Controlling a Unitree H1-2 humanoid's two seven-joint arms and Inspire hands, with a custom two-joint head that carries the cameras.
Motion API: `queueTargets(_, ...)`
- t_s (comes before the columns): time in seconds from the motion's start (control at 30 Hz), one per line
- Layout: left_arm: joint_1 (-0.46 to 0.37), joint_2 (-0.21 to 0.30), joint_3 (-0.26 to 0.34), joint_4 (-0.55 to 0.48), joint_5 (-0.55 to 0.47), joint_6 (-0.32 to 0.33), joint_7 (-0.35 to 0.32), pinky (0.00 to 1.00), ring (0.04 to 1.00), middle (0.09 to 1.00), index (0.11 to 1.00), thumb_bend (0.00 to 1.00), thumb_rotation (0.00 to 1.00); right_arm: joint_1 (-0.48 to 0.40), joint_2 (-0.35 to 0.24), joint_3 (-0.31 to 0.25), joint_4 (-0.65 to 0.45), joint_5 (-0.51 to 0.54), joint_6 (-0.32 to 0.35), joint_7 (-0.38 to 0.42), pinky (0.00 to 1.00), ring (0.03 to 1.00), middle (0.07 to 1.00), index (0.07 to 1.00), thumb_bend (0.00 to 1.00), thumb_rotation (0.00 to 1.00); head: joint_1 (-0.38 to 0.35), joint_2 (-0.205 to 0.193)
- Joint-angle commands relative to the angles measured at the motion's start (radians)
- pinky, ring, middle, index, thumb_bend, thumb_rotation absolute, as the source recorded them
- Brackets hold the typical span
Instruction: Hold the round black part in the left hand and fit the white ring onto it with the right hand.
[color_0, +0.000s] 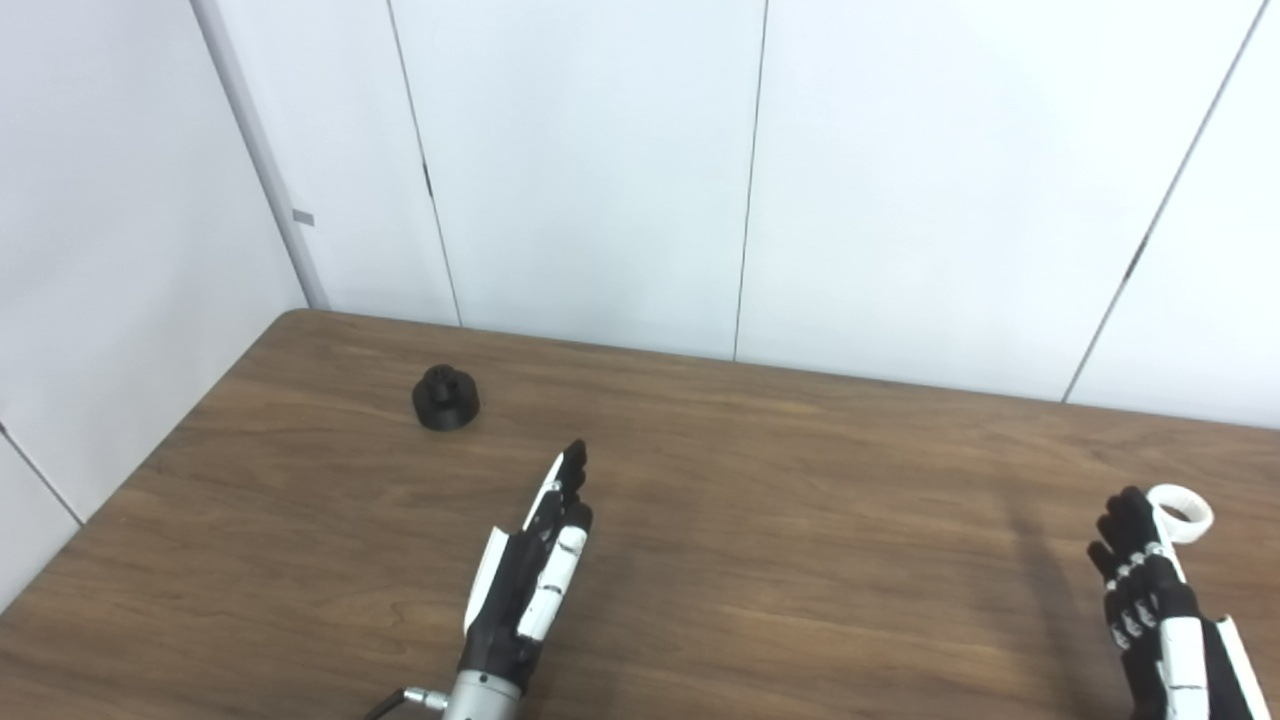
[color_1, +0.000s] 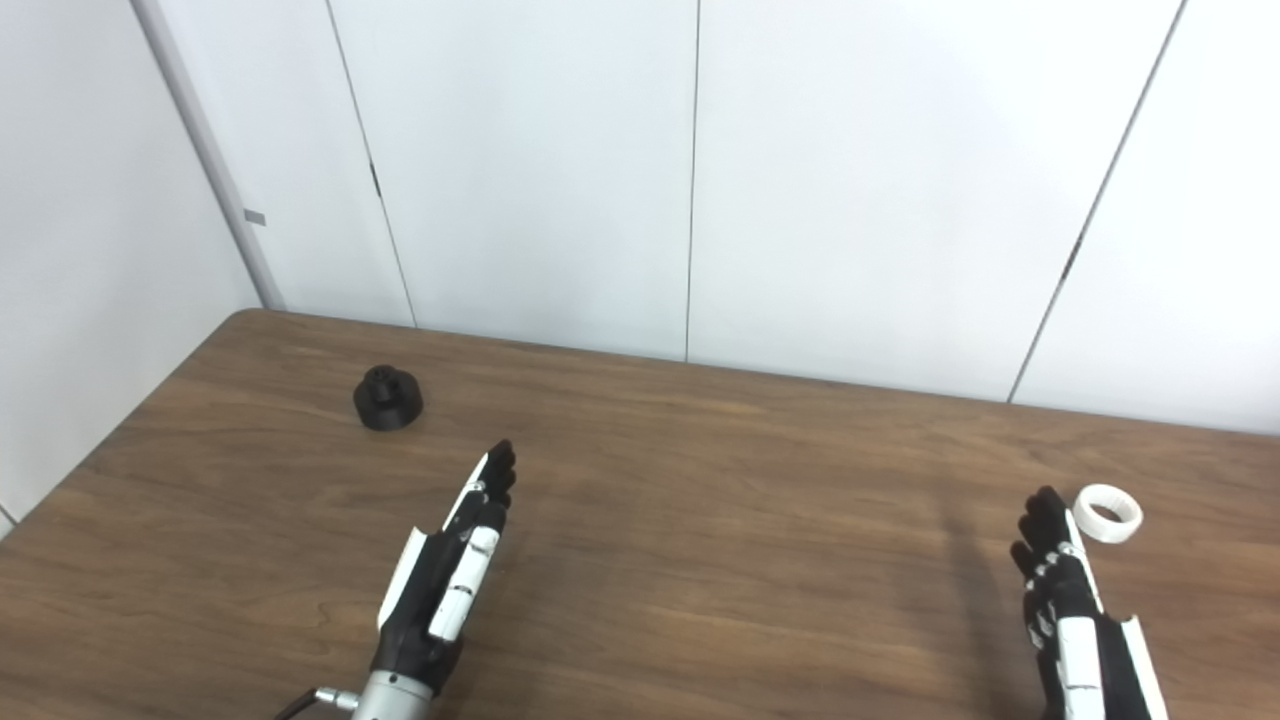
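Note:
The round black part (color_0: 446, 398) stands on the brown table (color_0: 780, 470) at the far left, also in the right eye view (color_1: 388, 398). The white ring (color_0: 1182, 512) lies on the table at the right, also in the right eye view (color_1: 1108, 513). My left hand (color_0: 535, 565) is open and empty, fingers stretched out, pointing to the right of the black part but well short of it. My right hand (color_1: 1065, 600) is open and empty, its fingertips just left of and beside the ring.
White wall panels (color_0: 600, 170) stand behind the table's far edge and along its left side. The table's rounded far left corner (color_0: 290, 318) lies behind the black part.

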Motion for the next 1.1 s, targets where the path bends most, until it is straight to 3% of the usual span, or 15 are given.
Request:
queueTargets(0.0, 0.050, -0.038, -0.025, 0.140, 0.010, -0.036, 0.014, 1.00, 1.000, 1.000, 1.000, 0.46, 0.92, 0.077, 0.006, -0.001, 0.144, 0.014, -0.024, 0.016, 1.00, 1.000, 1.000, 1.000, 0.42, 1.00, 0.000, 0.000)
queueTargets(0.13, 0.050, -0.040, -0.023, 0.140, 0.010, -0.034, 0.013, 1.00, 1.000, 1.000, 1.000, 0.47, 0.92, 0.078, 0.009, -0.002, 0.137, 0.002, -0.019, 0.007, 1.00, 1.000, 1.000, 1.000, 0.41, 1.00, 0.000, 0.000)
queueTargets(0.27, 0.055, -0.039, -0.017, 0.108, 0.010, 0.020, 0.012, 1.00, 1.000, 1.000, 1.000, 0.49, 0.87, 0.080, 0.012, -0.003, 0.132, 0.012, -0.013, 0.010, 1.00, 1.000, 1.000, 1.000, 0.41, 1.00, 0.000, 0.004)
queueTargets(0.4, 0.058, -0.031, -0.007, 0.068, 0.021, 0.052, 0.016, 1.00, 1.000, 1.000, 1.000, 0.48, 0.71, 0.081, 0.014, -0.005, 0.128, 0.008, -0.002, 0.003, 1.00, 1.000, 1.000, 1.000, 0.42, 1.00, -0.002, 0.006)
queueTargets(0.57, 0.063, -0.013, 0.038, -0.035, 0.062, 0.138, 0.054, 1.00, 1.000, 1.000, 1.000, 0.59, 0.50, 0.086, 0.021, -0.007, 0.121, 0.005, 0.004, -0.004, 1.00, 1.000, 1.000, 1.000, 0.41, 1.00, -0.001, 0.008)
queueTargets(0.7, 0.045, 0.026, 0.073, -0.099, 0.123, 0.180, 0.074, 0.96, 0.996, 1.000, 1.000, 0.65, 0.42, 0.086, 0.024, -0.005, 0.118, 0.009, 0.001, -0.002, 1.00, 1.000, 1.000, 1.000, 0.39, 1.00, -0.001, 0.010)
queueTargets(0.87, -0.009, 0.097, 0.121, -0.190, 0.182, 0.291, 0.058, 1.00, 1.000, 1.000, 1.000, 0.75, 0.37, 0.087, 0.025, -0.004, 0.110, -0.006, 0.015, -0.010, 1.00, 1.000, 1.000, 1.000, 0.45, 1.00, -0.001, 0.012)
queueTargets(1.07, -0.074, 0.164, 0.138, -0.244, 0.242, 0.423, 0.050, 1.00, 1.000, 1.000, 0.997, 0.80, 0.34, 0.086, 0.027, -0.007, 0.110, -0.004, 0.015, -0.009, 1.00, 1.000, 1.000, 1.000, 0.45, 1.00, -0.003, 0.016)
